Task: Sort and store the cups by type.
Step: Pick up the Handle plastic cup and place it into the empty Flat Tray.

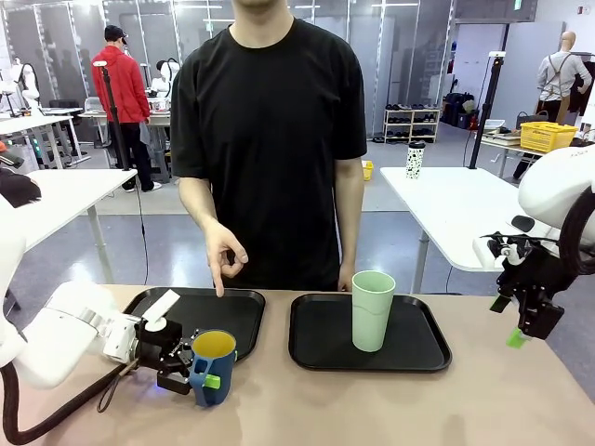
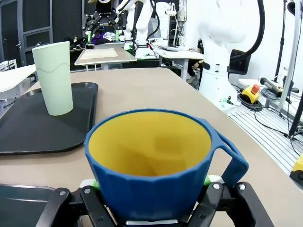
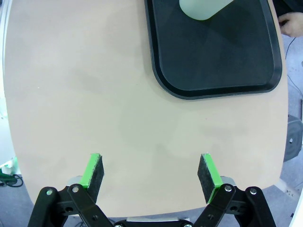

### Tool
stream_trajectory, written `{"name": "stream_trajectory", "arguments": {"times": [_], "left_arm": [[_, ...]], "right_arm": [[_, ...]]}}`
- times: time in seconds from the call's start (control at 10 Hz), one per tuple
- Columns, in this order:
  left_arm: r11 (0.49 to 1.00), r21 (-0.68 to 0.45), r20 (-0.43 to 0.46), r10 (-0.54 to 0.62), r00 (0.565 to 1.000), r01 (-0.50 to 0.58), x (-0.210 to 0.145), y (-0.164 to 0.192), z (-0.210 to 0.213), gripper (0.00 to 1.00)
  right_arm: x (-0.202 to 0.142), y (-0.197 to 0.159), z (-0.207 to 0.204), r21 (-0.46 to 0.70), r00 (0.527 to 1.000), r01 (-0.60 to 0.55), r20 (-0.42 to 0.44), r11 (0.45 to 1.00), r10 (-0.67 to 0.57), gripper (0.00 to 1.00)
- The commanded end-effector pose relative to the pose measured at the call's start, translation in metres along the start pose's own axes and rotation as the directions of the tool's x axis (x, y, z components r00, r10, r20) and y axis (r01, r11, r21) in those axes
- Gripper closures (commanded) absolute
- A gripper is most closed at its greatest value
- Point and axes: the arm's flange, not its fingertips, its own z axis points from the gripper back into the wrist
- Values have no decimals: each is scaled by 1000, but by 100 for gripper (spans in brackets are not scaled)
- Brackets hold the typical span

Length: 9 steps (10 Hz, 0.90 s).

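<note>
L end effector grips blue mug | R end effector agape

a robotics lab: rows of white tables, robot arms, cabling

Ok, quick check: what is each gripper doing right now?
Left gripper: shut on the blue mug, beside the left tray.
Right gripper: open, empty, above the table.

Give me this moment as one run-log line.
left gripper: shut on dark blue handled mug, on table | right gripper: open, empty | tall mint-green tumbler: upright on right black tray
</note>
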Motion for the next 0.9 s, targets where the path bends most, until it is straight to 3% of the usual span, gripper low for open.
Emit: {"name": "stream_trajectory", "arguments": {"times": [0.0,0.3,0.8], "left_arm": [[999,10,31,-52,998,52,-16,-11,1,58],[997,53,93,-63,994,59,15,-29,15,58],[986,139,137,-113,984,94,79,-62,79,58]], "right_arm": [[-1,0,0,-2,1000,-5,-7,1000,5,0],[-1,0,0,-2,1000,-5,-7,1000,5,0],[-1,0,0,-2,1000,-5,-7,1000,5,0]]}}
